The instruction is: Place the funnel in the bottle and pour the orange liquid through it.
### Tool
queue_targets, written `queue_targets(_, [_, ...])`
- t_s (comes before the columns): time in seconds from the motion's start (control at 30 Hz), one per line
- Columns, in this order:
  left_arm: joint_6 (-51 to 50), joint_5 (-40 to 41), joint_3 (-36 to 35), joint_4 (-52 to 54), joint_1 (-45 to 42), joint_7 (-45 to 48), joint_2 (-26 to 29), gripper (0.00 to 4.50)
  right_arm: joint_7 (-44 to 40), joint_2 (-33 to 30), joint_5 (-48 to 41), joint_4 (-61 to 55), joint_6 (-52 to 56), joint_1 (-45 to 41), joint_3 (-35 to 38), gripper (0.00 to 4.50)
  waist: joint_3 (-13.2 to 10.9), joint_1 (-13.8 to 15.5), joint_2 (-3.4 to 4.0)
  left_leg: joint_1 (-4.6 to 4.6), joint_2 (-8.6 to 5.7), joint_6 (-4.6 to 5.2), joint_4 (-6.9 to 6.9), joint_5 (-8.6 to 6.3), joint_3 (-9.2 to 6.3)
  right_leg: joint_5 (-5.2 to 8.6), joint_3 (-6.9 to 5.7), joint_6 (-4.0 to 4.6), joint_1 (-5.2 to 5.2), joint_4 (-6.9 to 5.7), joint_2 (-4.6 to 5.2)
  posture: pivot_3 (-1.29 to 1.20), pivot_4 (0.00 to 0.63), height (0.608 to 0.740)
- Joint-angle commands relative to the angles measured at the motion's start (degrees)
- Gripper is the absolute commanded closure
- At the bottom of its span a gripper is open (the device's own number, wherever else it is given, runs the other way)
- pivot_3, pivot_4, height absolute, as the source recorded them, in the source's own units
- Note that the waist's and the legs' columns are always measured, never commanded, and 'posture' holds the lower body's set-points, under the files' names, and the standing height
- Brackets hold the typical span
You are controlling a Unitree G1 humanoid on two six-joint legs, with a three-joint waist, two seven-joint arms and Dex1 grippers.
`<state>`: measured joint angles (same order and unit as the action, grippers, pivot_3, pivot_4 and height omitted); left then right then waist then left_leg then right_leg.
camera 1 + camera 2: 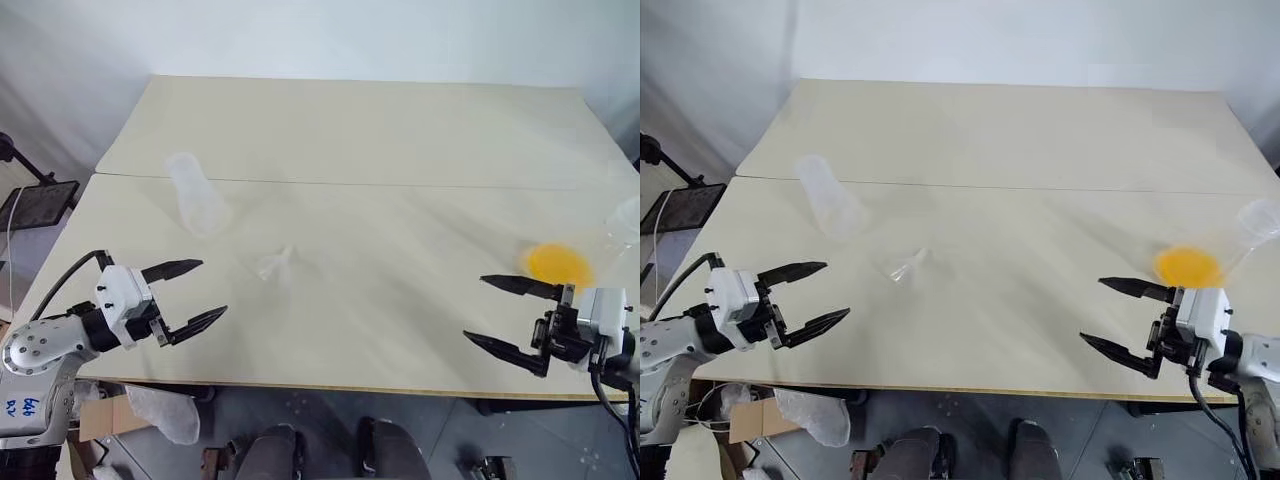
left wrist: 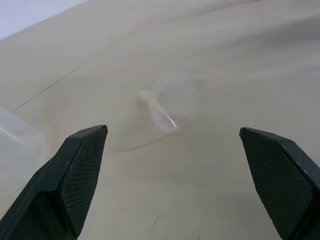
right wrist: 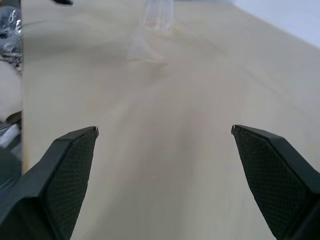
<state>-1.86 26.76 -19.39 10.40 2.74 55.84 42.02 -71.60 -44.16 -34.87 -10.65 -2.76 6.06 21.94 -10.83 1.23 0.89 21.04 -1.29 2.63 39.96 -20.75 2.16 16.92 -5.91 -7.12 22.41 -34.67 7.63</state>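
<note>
- Two claws hang over the near edge of a pale bench [image 1: 400,130], one at each side, with the task's things spread between them.
- Left claw [image 1: 190,292]: its two black fingers stand wide apart with nothing between them, pointing in toward the middle of the bench, level with its top.
- Beyond that claw, on the left part of the bench, the bottle [image 1: 197,195] stands upright, frosted and translucent, well apart from the claw.
- Just right of the bottle and nearer the front, the funnel [image 1: 274,264] lies on its side on the bench, nearly see-through; in the left wrist view it lies ahead, between the two finger lines but clear of both [image 2: 170,102].
- The middle of the bench carries nothing else.
- Far right, the orange liquid [image 1: 558,264] sits in the bottom of a clear flask [image 1: 1250,232] that stands near the bench's right edge.
- Right claw [image 1: 512,316]: fingers spread wide and empty, pointing in toward the centre, just in front of the flask and not touching it as far as can be told.
</note>
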Motion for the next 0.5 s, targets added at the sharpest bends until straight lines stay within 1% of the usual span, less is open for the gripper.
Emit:
queue_targets(0.03, [0.0, 1.1, -1.7, 2.1, 0.4, 0.0, 0.5, 0.00, 0.6, 0.6, 0.5, 0.6, -0.6, -1.3, -0.6, 0.02, 0.0, 0.1, 0.00, 0.01, 0.00, 0.00, 0.00, 0.00, 0.00, 0.00, 0.00, 0.00, 0.00, 0.01, 0.00, 0.00, 0.150, 0.740])
queue_targets(0.17, [-1.6, 2.5, -3.4, 3.6, 2.0, -0.5, 0.4, 0.00, 1.7, 1.4, 1.2, 1.4, 0.0, -3.4, -2.3, 0.02, 0.0, 0.1, -0.01, 0.02, -0.02, 0.00, 0.01, 0.00, -0.03, 0.00, -0.02, 0.00, -0.01, 0.00, 0.03, 0.00, 0.150, 0.740])
queue_targets(0.27, [-4.1, 4.2, -6.5, 4.4, 4.6, -2.3, -0.3, 0.00, 5.7, 3.7, 0.0, 0.6, 2.9, -7.1, -4.0, 0.02, 0.0, -0.3, 0.00, 0.00, 0.00, 0.00, 0.00, 0.00, -0.03, 0.00, -0.01, 0.00, 0.01, -0.01, 0.01, 0.00, 0.150, 0.740])
queue_targets(0.4, [-2.8, 2.9, -11.0, 1.7, 9.7, -7.1, -4.6, 0.00, 13.1, 8.5, -0.8, -0.8, 8.4, -14.6, -7.6, 0.02, 0.0, -1.2, 0.02, -0.02, 0.04, -0.03, 0.00, -0.01, -0.02, 0.02, -0.01, 0.03, 0.05, -0.12, 0.00, 0.00, 0.150, 0.740])
queue_targets(0.5, [-2.0, 2.5, -13.3, 0.6, 11.2, -10.2, -7.3, 0.00, 15.2, 10.2, -0.1, -1.1, 9.6, -17.4, -9.1, 0.02, 0.0, -1.2, 0.01, 0.00, 0.03, -0.05, -0.01, -0.02, -0.04, 0.02, -0.02, 0.03, 0.09, -0.18, 0.00, 0.00, 0.150, 0.740])
